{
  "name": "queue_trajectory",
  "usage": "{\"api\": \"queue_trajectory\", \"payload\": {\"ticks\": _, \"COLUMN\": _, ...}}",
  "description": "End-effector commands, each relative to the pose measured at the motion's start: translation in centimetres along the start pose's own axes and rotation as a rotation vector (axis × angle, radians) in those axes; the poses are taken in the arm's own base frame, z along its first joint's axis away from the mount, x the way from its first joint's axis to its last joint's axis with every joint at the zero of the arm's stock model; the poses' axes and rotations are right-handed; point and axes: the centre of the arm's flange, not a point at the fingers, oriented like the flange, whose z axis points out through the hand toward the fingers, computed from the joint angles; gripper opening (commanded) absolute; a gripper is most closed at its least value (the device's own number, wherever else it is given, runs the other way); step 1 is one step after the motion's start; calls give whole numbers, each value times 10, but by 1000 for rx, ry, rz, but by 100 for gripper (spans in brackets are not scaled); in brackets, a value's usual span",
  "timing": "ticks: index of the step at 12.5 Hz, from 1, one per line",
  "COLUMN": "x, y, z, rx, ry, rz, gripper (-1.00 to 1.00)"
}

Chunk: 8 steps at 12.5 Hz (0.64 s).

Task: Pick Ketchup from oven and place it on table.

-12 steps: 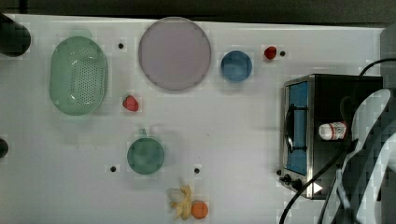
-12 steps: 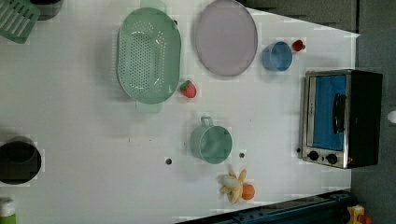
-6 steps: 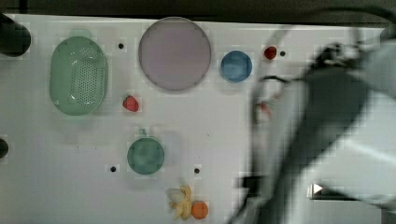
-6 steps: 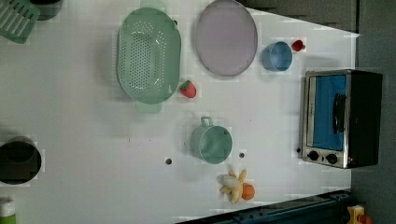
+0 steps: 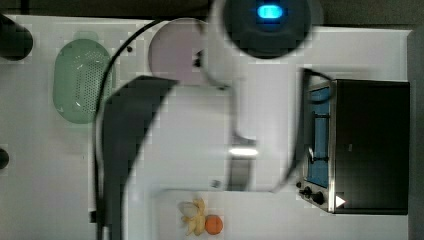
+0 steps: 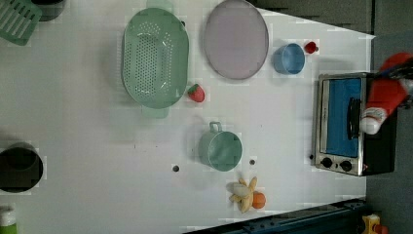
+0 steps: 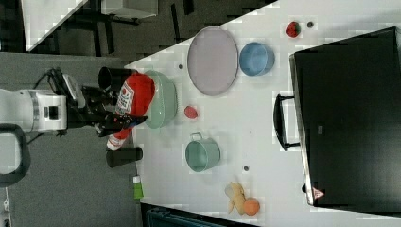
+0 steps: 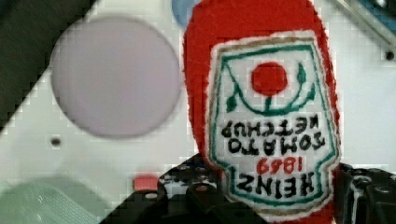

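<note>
- In the right view we see the gripper [image 7: 109, 120] at far left, clamped on the Ketchup [image 7: 134, 100], held in the air high over the middle of the table.
- A second ago, in the top view, the bottle was held over the oven [image 5: 367, 145]; now that black top is bare, and the arm [image 5: 200, 130] blurs across the middle where the teal cup showed.
- In the left view the bottle [image 6: 387, 92] now shows at the right, cap downward; earlier only its cap peeked in at the left view's right edge.
</note>
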Motion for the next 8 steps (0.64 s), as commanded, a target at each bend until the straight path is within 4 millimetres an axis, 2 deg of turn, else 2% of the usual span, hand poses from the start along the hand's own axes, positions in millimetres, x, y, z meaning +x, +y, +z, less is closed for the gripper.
{"api": "queue_trajectory", "payload": {"ticks": 1, "x": 14, "y": 28, "z": 67, "rx": -98, "ry": -76, "rz": 107, "gripper": 27}}
{"api": "queue_trajectory", "payload": {"ticks": 4, "x": 11, "y": 35, "z": 139, "rx": -91, "ry": -67, "rz": 112, "gripper": 27}}
{"api": "queue_trajectory", "payload": {"ticks": 8, "x": 9, "y": 44, "z": 244, "rx": -77, "ry": -36, "rz": 120, "gripper": 27}}
